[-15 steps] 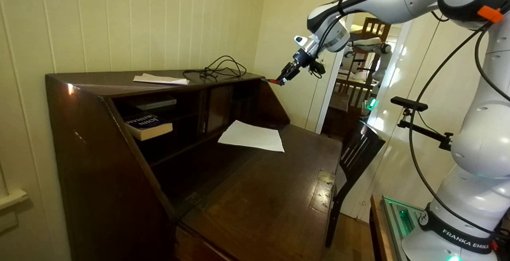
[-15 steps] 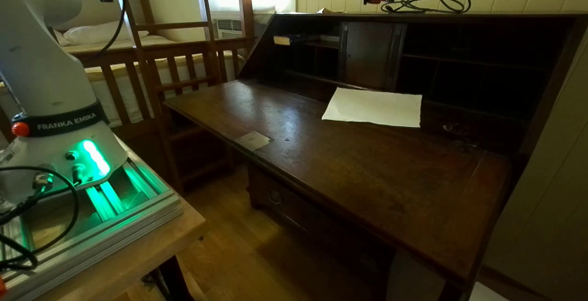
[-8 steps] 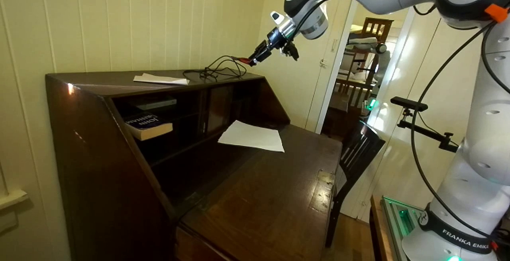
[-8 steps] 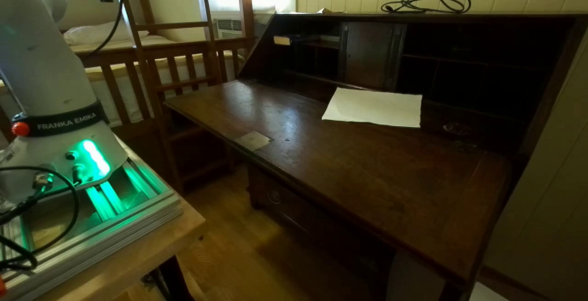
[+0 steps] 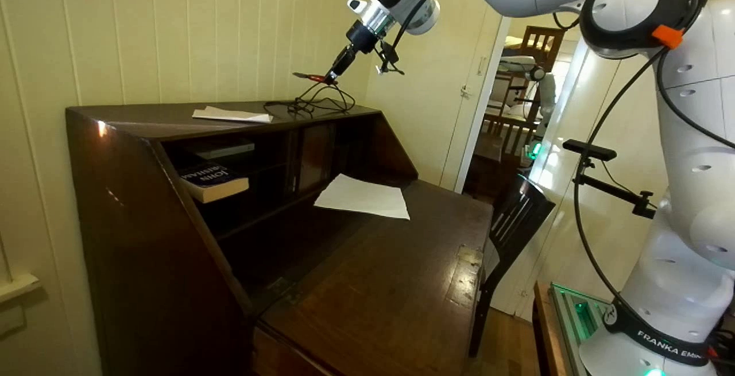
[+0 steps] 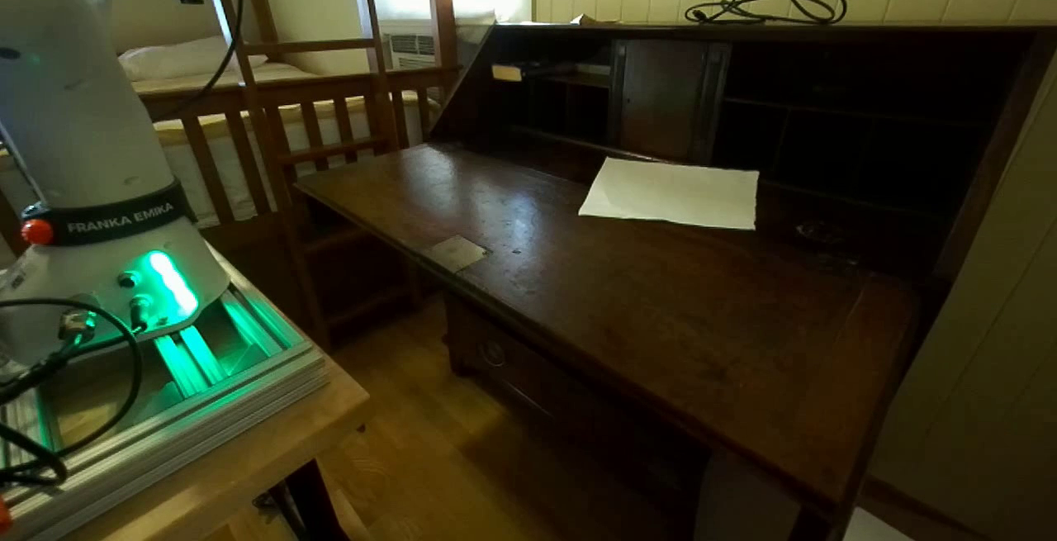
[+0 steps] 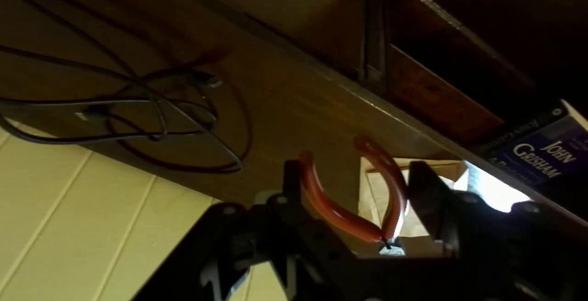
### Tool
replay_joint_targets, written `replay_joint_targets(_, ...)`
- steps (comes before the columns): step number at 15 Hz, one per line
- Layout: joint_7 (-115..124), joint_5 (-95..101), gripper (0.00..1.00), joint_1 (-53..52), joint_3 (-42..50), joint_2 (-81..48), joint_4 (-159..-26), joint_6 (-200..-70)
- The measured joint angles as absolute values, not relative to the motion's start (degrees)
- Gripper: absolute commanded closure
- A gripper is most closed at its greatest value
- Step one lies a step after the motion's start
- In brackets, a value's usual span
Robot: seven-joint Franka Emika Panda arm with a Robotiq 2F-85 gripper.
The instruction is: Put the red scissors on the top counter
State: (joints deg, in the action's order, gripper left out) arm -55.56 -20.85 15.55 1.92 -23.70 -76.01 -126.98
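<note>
The red scissors (image 5: 314,78) are held by the handles in my gripper (image 5: 332,77), dark tip pointing left in this exterior view. In the wrist view the two red handles (image 7: 337,213) spread apart between the fingers (image 7: 290,177), each handle against one finger. The top counter (image 5: 143,121) is the desk's uppermost board. It lies below the gripper in the wrist view (image 7: 285,112), and shows nearly edge-on in an exterior view (image 6: 875,26). The scissors are above the counter, apart from it. In that exterior view only the lowest tip of what the gripper holds shows at the top edge.
A tangled black cable (image 5: 307,103) lies on the counter's right part, under the gripper. Folded paper (image 5: 229,114) lies farther left on it. A book (image 5: 215,183) sits in a compartment below. White paper (image 5: 364,195) lies on the lower writing surface. A wall stands behind.
My gripper has moved left and up with the scissors, from beside the counter's right end to above the counter and cable. In an exterior view it has risen mostly out of frame.
</note>
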Motion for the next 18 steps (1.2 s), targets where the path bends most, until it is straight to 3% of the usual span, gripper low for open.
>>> replay_joint_targets(5, -51.92, -20.69, 0.65, 15.44, 0.32, -31.88, -63.14, -120.33)
replay_joint_targets(6, -51.24, -20.46, 0.40, 15.41, 0.01, -33.75, -60.76, -119.70)
replay_joint_targets(9, -51.13, -20.44, 0.40, 15.37, -0.02, -35.05, -59.87, -119.67)
replay_joint_targets(10, -51.13, -20.44, 0.65, 15.42, -0.01, -34.95, -59.87, -119.67)
replay_joint_targets(18, -49.19, -20.46, 0.65, 14.38, 0.08, -37.47, -59.93, -123.80)
